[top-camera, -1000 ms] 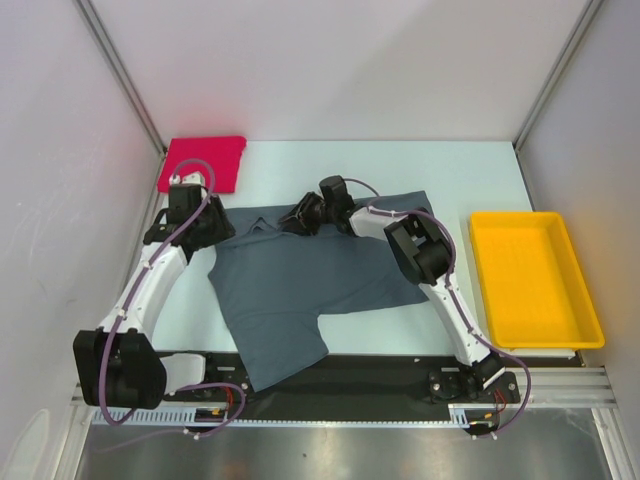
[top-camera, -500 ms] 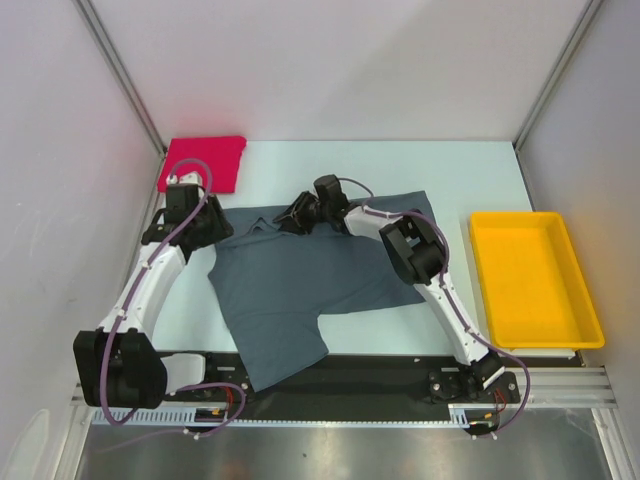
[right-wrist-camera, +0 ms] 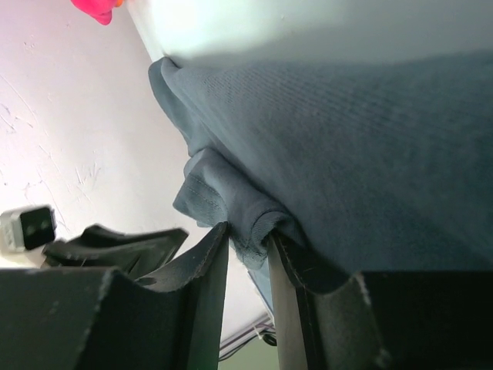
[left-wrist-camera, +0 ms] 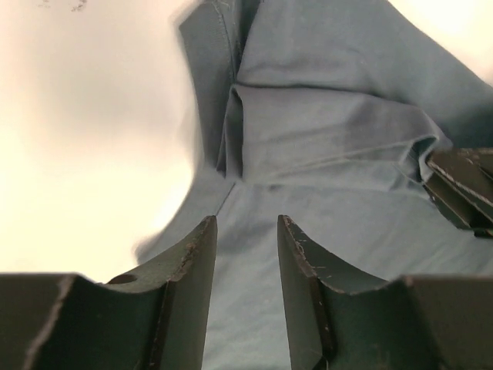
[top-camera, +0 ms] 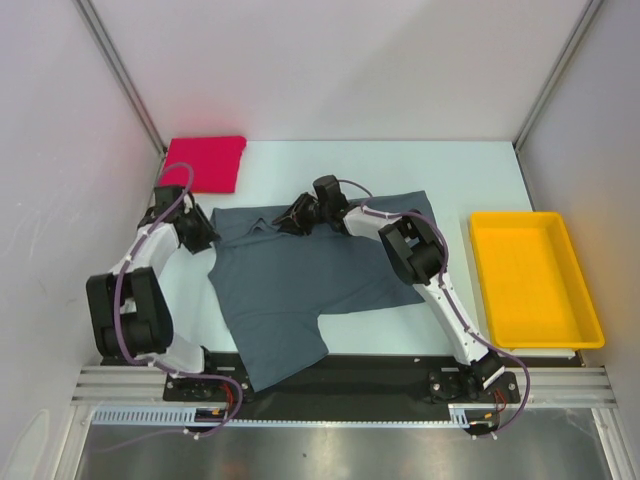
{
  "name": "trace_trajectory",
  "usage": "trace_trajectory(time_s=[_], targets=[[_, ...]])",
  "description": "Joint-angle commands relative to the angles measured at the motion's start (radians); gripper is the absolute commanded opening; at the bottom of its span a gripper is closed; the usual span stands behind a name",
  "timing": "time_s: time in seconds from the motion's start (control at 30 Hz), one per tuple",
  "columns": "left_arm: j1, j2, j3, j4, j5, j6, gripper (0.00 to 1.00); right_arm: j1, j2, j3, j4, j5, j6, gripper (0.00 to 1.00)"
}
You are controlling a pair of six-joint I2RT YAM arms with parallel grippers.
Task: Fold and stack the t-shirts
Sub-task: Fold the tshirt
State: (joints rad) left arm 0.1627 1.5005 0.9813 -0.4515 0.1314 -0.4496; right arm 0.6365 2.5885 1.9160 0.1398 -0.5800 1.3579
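- The pinkish-red t-shirt (top-camera: 205, 162) lies folded flat in the far left corner of the table (top-camera: 420, 165), close to the grey t-shirt.
- The left claw (left-wrist-camera: 246, 221) sits just near of it, at the left end of the grey t-shirt (top-camera: 300, 285). Its 2 fingers stand apart with nothing between them. The creased sleeve edge lies under and just beyond the tips.
- The grey t-shirt is spread out in the middle of the table, rumpled, with 1 flap trailing towards the near edge. Its far edge runs left to right between the 2 claws.
- The right claw (right-wrist-camera: 248, 231) is at that far edge near the collar, with its fingers still part open around a small bunched fold of grey cloth.
- My guess is that the next move depends on the left claw. The cloth is right of it and directly below, so it is the nearer one for taking that side.
- The yellow tray (top-camera: 530, 280) sits at the far right.
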Motion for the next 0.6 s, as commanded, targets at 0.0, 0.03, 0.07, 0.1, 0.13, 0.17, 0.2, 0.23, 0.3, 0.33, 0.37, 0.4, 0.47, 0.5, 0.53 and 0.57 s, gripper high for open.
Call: trace_trajectory(time_s=[0.0, 0.03, 0.07, 0.1, 0.13, 0.17, 0.2, 0.23, 0.3, 0.33, 0.37, 0.4, 0.47, 0.5, 0.53, 0.57], targets=[[0.006, 0.05, 0.068, 0.079, 0.021, -0.023, 0.43, 0.002, -0.005, 0.037, -0.008, -0.034, -0.016, 0.33], [0.009, 0.07, 0.08, 0.08, 0.014, -0.017, 0.43, 0.002, -0.005, 0.037, -0.008, -0.035, -0.016, 0.33], [0.011, 0.104, 0.098, 0.079, 0.011, -0.017, 0.43, 0.002, -0.002, 0.037, -0.006, -0.038, -0.016, 0.33], [0.012, 0.118, 0.105, 0.088, 0.014, -0.017, 0.43, 0.002, -0.002, 0.038, -0.006, -0.041, -0.013, 0.33], [0.014, 0.127, 0.106, 0.102, 0.022, -0.017, 0.43, 0.0, -0.002, 0.038, -0.006, -0.043, -0.013, 0.33], [0.014, 0.145, 0.106, 0.114, 0.023, -0.017, 0.43, 0.002, -0.001, 0.037, -0.005, -0.043, -0.014, 0.33], [0.014, 0.155, 0.106, 0.128, 0.025, -0.02, 0.43, 0.002, 0.001, 0.037, -0.003, -0.046, -0.014, 0.33], [0.014, 0.167, 0.106, 0.131, 0.027, -0.024, 0.43, 0.002, 0.004, 0.038, -0.003, -0.049, -0.013, 0.33], [0.014, 0.202, 0.114, 0.134, 0.031, -0.024, 0.42, 0.0, 0.005, 0.037, 0.001, -0.058, -0.01, 0.33], [0.015, 0.208, 0.117, 0.131, 0.033, -0.027, 0.42, -0.001, 0.007, 0.037, 0.001, -0.06, -0.008, 0.33], [0.014, 0.213, 0.122, 0.129, 0.025, -0.026, 0.42, -0.004, 0.007, 0.037, 0.001, -0.06, -0.006, 0.33], [0.014, 0.214, 0.122, 0.134, 0.016, -0.024, 0.42, -0.004, 0.009, 0.037, 0.004, -0.061, -0.003, 0.33], [0.014, 0.222, 0.129, 0.14, 0.019, -0.015, 0.42, -0.008, 0.007, 0.037, 0.01, -0.061, 0.0, 0.33], [0.014, 0.228, 0.135, 0.143, 0.023, -0.012, 0.42, -0.009, 0.007, 0.038, 0.009, -0.061, 0.0, 0.32], [0.014, 0.243, 0.141, 0.142, 0.034, -0.008, 0.42, -0.009, 0.005, 0.037, 0.004, -0.063, -0.003, 0.32], [0.015, 0.25, 0.148, 0.14, 0.037, -0.008, 0.42, -0.009, 0.004, 0.035, 0.004, -0.061, -0.003, 0.32]])
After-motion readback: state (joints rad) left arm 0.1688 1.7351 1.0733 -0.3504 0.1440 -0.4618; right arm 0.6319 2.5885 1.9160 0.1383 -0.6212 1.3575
